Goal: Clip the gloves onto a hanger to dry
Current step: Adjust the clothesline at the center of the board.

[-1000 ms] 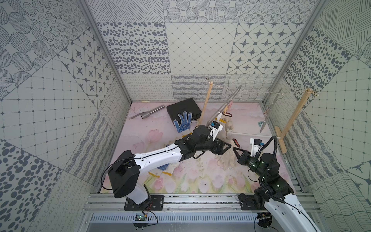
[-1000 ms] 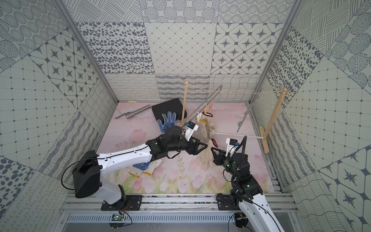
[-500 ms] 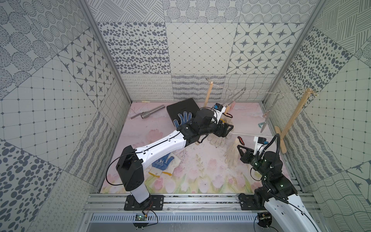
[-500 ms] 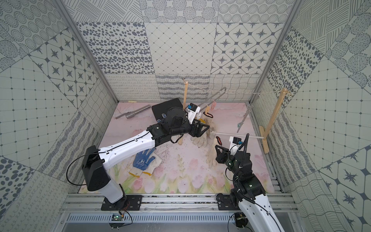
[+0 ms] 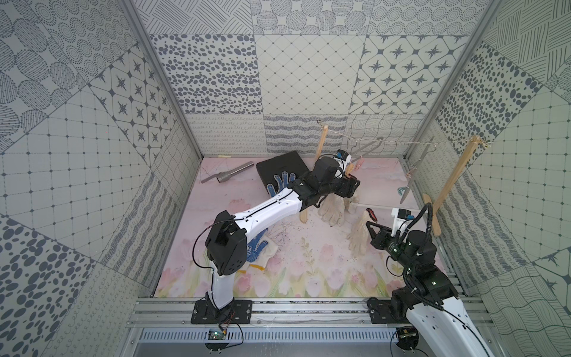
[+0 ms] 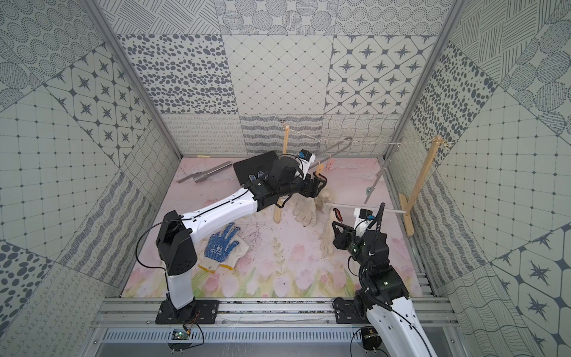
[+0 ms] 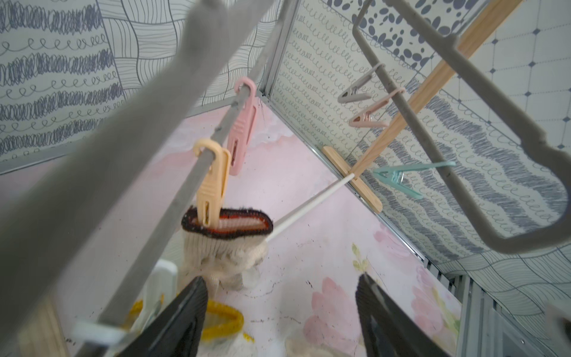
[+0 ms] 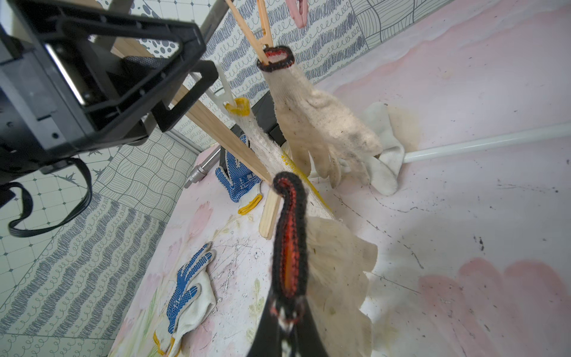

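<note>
Patchwork-tile walls (image 5: 309, 77) all round, grey-on-cream dots, stars, squiggles, grids. Pale pink floor mat (image 5: 309, 272) with painted tulips, pretty scuffed and speckled with dirt. Bare aluminium corner posts (image 5: 160, 77), slotted metal rail (image 5: 309, 309) edging the mat. Soft, even light.

We are hovering our left end effector (image 6: 319, 184) by the grey hanger (image 6: 336, 150), and we are holding a cream glove (image 6: 325, 241) in our right end effector (image 6: 335, 225).
</note>
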